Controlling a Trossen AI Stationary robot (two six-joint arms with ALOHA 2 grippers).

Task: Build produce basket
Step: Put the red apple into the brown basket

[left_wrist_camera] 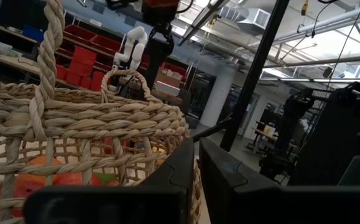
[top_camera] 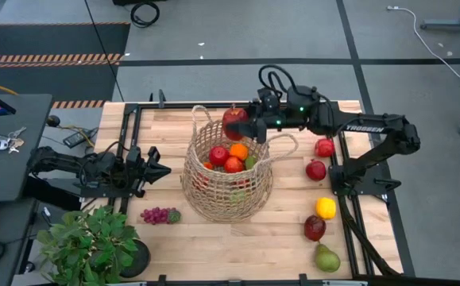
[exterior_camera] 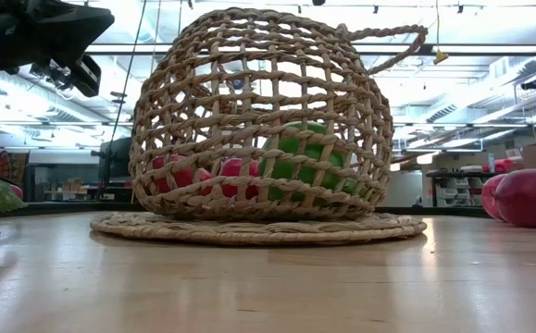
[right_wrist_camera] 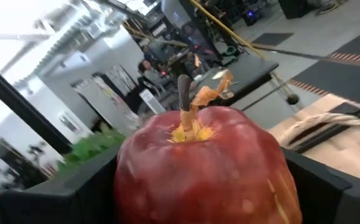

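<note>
We hold a red apple (top_camera: 233, 121) in the right gripper (top_camera: 241, 127), jaws wide around it, over the basket's (top_camera: 206, 195) far rim; we should centre it before releasing, left gripper (top_camera: 156, 170) idle, closed.

Apple (top_camera: 233, 121) above basket (top_camera: 214, 199) far rim.

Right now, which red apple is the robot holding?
The red apple up in the right gripper, over the basket's far rim. The other red ones lie inside the basket or on the table.

left fingers (top_camera: 160, 170) closed, right fingers (top_camera: 255, 129) gripping
</note>
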